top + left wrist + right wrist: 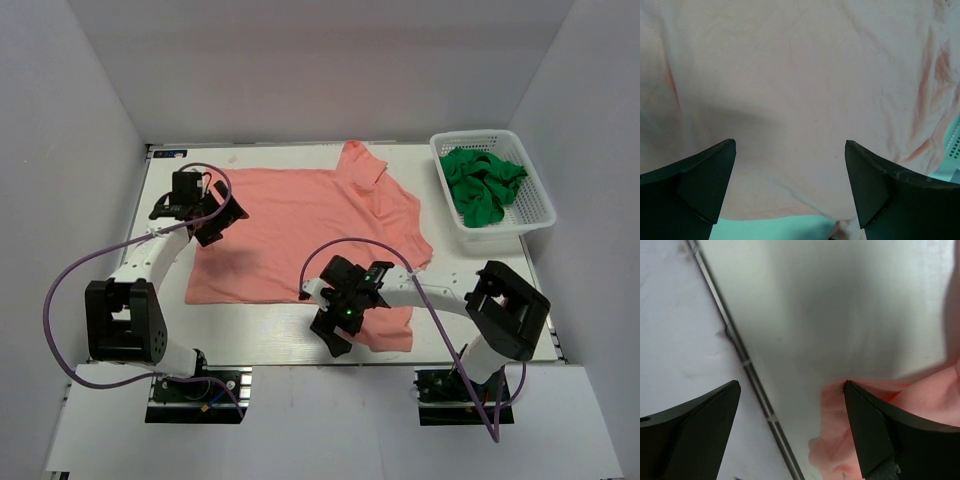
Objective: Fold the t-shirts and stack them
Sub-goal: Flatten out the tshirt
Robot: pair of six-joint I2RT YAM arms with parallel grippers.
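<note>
The left gripper (222, 222) is positioned above the left edge of the salmon-pink shirt (310, 235), towards the far left of the white table (255, 335). In the left wrist view its two black fingers (700, 185) stand wide apart with nothing between them. Only flat pink cloth lies below, with a few soft creases on the right-hand side of that view. Contact between the fingertips and the cloth cannot be confirmed.

The shirt lies spread across the middle of the table. One sleeve is folded up at the far edge, and the near right corner extends towards the front edge of the table.

The right gripper (322, 315) is positioned at the near edge of the shirt, by that corner, pointing towards the front left. In the right wrist view its fingers (695, 430) are also spread apart and hold nothing. A bunched fold of pink cloth sits against the inner side of the right-hand finger in that view. Bare table surface and a thin metal strip (747, 365) running diagonally occupy the gap between the fingers.

At the far right corner stands a white lattice basket (540, 215), apart from the shirt. A bright green garment (485, 185) lies crumpled inside it
</note>
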